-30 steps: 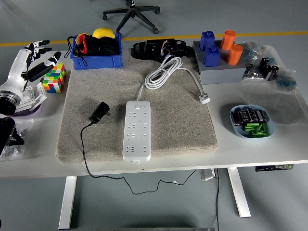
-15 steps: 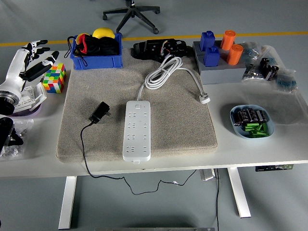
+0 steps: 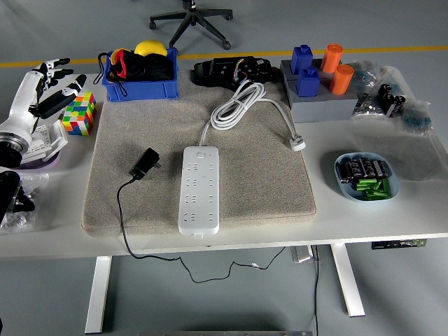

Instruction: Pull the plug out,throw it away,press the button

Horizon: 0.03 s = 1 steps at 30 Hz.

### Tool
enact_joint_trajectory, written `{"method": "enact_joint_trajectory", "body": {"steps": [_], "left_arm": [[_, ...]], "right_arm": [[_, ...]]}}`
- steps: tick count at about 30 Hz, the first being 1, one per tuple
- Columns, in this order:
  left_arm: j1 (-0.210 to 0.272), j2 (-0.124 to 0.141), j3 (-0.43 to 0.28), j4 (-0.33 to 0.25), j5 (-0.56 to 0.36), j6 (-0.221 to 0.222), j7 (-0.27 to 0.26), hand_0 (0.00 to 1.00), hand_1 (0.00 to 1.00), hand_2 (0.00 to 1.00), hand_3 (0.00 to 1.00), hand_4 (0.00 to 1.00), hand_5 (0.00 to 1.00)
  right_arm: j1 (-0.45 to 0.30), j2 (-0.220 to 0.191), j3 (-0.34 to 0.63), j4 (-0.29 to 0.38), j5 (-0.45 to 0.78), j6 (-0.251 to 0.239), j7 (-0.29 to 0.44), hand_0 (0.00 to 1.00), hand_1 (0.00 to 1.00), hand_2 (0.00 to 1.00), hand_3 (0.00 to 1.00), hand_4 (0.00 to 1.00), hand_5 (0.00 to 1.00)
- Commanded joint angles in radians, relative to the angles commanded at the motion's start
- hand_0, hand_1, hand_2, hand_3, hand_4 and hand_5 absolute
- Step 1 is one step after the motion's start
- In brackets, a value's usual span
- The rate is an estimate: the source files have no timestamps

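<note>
White power strip (image 3: 199, 189), black plug (image 3: 145, 163), beige mat (image 3: 266, 175), blue bin (image 3: 140, 89), multicoloured cube (image 3: 78, 115).

A white power strip (image 3: 199, 190) lies flat and lengthwise on the grey mat (image 3: 259, 175), its sockets empty and its small button (image 3: 201, 150) at the far end, from which its white cord (image 3: 241, 105) loops toward the mat's far edge and ends in a white plug (image 3: 298, 143) near the right edge. A black plug adapter (image 3: 145, 164) lies on its side on the mat just left of the strip, apart from it. Its thin black cable (image 3: 123, 210) trails off the mat's near edge and hangs below the table.
</note>
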Motion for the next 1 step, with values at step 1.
{"method": "enact_joint_trajectory", "body": {"steps": [1], "left_arm": [[0.0,0.0,-0.001,0.0,0.0,0.0,0.0,0.867,0.867,0.789,0.842,0.752,0.558]], "right_arm": [[0.0,0.0,0.0,0.0,-0.001,0.0,0.0,0.74,0.659,0.644,0.614,0.66,0.483]]}}
